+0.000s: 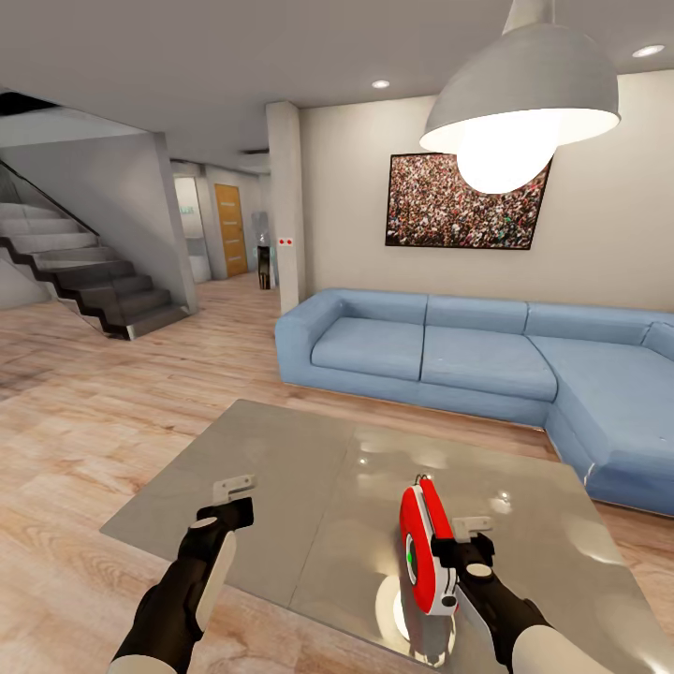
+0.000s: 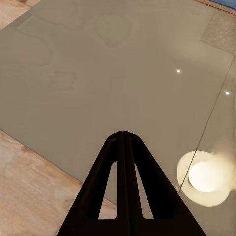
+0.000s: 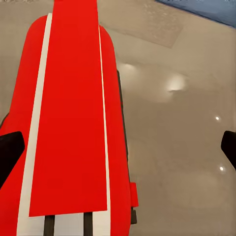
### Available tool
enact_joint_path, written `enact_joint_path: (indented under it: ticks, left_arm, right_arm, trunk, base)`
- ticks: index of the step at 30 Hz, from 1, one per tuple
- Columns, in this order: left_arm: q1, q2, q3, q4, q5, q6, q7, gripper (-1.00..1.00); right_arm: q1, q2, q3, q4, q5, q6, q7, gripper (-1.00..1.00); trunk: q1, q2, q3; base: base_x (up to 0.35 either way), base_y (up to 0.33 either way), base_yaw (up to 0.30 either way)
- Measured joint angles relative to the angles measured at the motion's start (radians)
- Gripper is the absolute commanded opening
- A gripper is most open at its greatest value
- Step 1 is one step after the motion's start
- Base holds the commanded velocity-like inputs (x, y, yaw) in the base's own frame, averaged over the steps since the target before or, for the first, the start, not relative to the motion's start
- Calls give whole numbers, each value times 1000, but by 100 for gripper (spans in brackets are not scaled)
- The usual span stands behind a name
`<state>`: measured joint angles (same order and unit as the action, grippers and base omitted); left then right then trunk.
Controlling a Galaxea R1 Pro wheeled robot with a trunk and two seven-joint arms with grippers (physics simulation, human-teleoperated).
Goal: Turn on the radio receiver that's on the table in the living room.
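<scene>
Small red hard-plastic radio (image 1: 427,548), lower right, looks light but tippy on the glossy grey coffee table (image 1: 281,487); right end effector (image 1: 468,554) spread open alongside it, nothing held. Left end effector (image 2: 124,142) pinched closed, empty.

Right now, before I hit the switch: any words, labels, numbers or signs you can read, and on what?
None can be read.
Radio: no lettering shows, just a green spot on its dial side and plain white stripes.
Wall plate on the pillar: two red marks, too small to read.
Picture: a crowd, no text.
Table: bare of print.
</scene>
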<state>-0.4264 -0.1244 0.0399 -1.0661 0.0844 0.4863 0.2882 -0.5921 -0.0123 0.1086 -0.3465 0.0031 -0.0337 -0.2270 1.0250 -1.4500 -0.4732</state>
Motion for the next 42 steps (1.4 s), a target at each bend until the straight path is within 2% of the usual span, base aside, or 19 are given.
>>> enact_joint_path:
  ticks: [11, 20, 26, 34, 40, 42]
  left_arm:
    - [0, 0, 0, 0, 0, 0, -1, -100]
    - [0, 0, 0, 0, 0, 0, -1, -100]
    - [0, 0, 0, 0, 0, 0, -1, -100]
    - [0, 0, 0, 0, 0, 0, -1, -100]
    - [0, 0, 0, 0, 0, 0, -1, -100]
    - [0, 0, 0, 0, 0, 0, -1, -100]
  right_arm:
    - [0, 0, -1, -32, 2, 3, -1, 100]
    - [0, 0, -1, -96, 1, 8, -3, 100]
    - [0, 0, -2, -172, 0, 26, -4, 100]
    - [0, 0, -7, -349, -6, 197, -3, 100]
    - [0, -3, -7, -503, -78, 379, -4, 100]
    - [0, -7, -7, -575, -98, 472, -4, 100]
  trunk:
    - [0, 0, 0]
    - [0, 0, 0]
    - [0, 0, 0]
    - [0, 0, 0]
    - [0, 0, 0]
    - [0, 0, 0]
  base:
    - [0, 0, 0]
    - [0, 0, 0]
    - [0, 0, 0]
    - [0, 0, 0]
    - [0, 0, 0]
    - [-141, 76, 0]
